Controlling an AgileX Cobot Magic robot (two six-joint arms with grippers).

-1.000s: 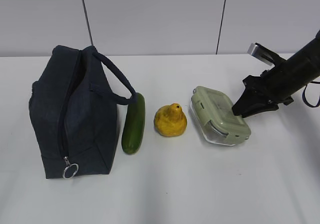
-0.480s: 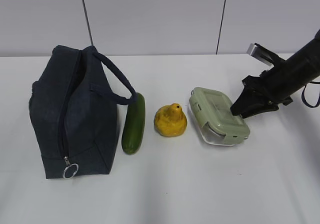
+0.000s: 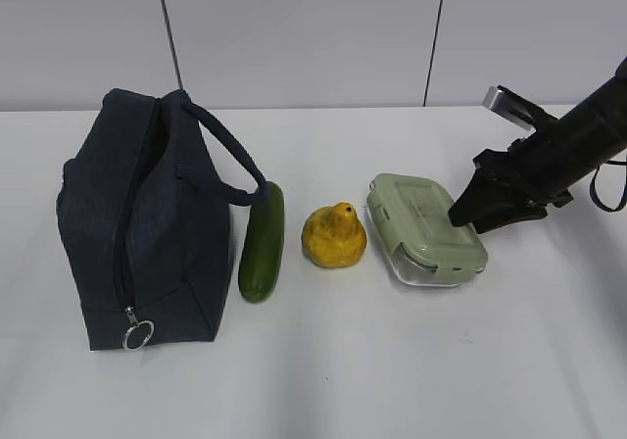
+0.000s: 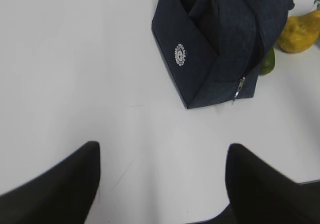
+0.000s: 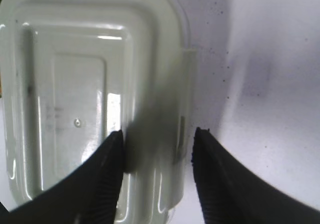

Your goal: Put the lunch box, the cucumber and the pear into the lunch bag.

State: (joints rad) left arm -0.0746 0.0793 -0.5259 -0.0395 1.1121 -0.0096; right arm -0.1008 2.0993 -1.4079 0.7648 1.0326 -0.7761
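Our right gripper [image 3: 464,214] reaches in from the right, slanting downward, fingers parted, straddling the lunch box [image 3: 427,226] lid's edge. Our left gripper [image 4: 160,184] hovers with fingers spread wide, near the lunch bag [image 4: 220,39].

The lunch bag [image 3: 147,225] sits at the left of the table [image 3: 343,370]. Just right of it lies the cucumber [image 3: 263,242], then the pear [image 3: 334,236], then the lunch box [image 3: 426,228]. The right gripper [image 3: 468,214] is at the box's right edge.
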